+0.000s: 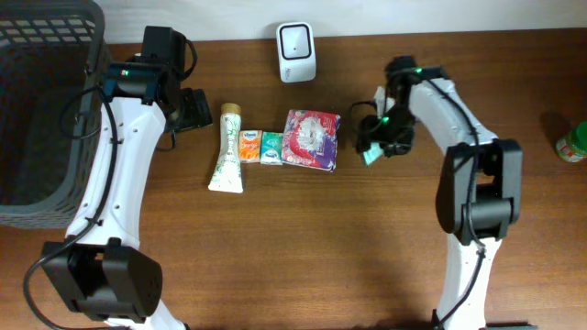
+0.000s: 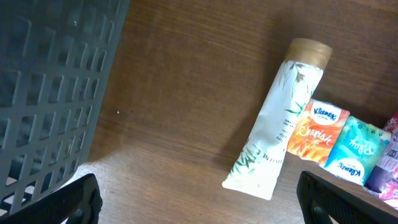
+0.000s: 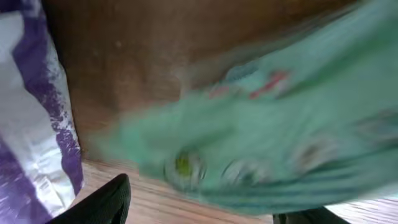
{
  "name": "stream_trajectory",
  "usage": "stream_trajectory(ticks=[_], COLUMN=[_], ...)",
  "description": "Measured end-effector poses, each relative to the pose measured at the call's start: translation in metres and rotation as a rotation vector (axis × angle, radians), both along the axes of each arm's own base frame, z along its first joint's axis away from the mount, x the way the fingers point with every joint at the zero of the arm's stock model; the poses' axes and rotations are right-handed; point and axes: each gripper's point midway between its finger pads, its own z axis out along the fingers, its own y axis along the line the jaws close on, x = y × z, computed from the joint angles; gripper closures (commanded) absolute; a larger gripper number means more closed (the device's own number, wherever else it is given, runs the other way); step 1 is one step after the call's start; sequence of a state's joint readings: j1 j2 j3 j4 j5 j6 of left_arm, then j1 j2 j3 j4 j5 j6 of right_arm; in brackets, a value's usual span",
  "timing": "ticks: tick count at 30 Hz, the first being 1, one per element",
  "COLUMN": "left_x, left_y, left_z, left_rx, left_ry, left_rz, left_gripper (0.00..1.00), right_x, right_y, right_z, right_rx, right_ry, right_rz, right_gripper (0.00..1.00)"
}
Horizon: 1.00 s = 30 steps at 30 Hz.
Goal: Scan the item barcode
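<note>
Left gripper [image 2: 199, 198]: jaws wide, nothing between them. Right gripper [image 1: 377, 147]: jaws either side of green packet [image 3: 261, 127]; view blurred, cannot tell whether gripped.

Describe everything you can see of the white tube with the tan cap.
The white tube is soft-looking plastic printed with green leaves, with a tan cap and a flat crimped end. It lies flat on the wooden table, cap toward the far edge. An orange tissue pack rests against its side. No tool touches it.
</note>
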State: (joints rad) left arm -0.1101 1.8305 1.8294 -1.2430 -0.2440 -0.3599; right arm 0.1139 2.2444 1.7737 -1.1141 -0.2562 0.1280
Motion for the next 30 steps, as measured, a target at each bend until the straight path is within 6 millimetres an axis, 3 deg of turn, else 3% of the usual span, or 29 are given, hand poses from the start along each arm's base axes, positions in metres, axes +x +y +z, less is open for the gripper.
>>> stream_trajectory(ticks=[2, 4, 7, 8, 12, 16, 19, 24, 30], left_x=[0.000, 0.000, 0.000, 0.000, 0.000, 0.000, 0.000, 0.000, 0.000], left_y=[0.000, 0.000, 0.000, 0.000, 0.000, 0.000, 0.000, 0.000, 0.000], left_z=[0.000, 0.000, 0.000, 0.000, 0.000, 0.000, 0.000, 0.000, 0.000], left_rx=[0.000, 0.000, 0.000, 0.000, 0.000, 0.000, 0.000, 0.000, 0.000], left_ry=[0.000, 0.000, 0.002, 0.001, 0.001, 0.001, 0.001, 0.001, 0.001], left_rz=[0.000, 0.000, 0.000, 0.000, 0.000, 0.000, 0.000, 0.000, 0.000], left_gripper=[0.01, 0.01, 0.01, 0.01, 0.01, 0.01, 0.01, 0.01, 0.01], right_x=[-0.005, -0.014, 0.015, 0.023, 0.042, 0.047, 0.039, 0.026, 0.042], right_y=[0.008, 0.004, -0.011, -0.016, -0.038, -0.052, -0.041, -0.042, -0.050], right_z=[-0.004, 0.004, 0.044, 0.051, 0.052, 0.049, 0.027, 0.022, 0.023], right_rx=[-0.041, -0.081, -0.127, -0.136, -0.190, -0.249, -0.267, -0.319, -0.379], right_ry=[0.008, 0.052, -0.038, -0.062, -0.095, -0.103, -0.085, -0.051, -0.145], right_rz=[0.010, 0.013, -0.016, -0.045, -0.336, -0.551, -0.567, -0.560, -0.624], right_gripper=[0.28, 0.28, 0.29, 0.36, 0.40, 0.40, 0.47, 0.51, 0.51])
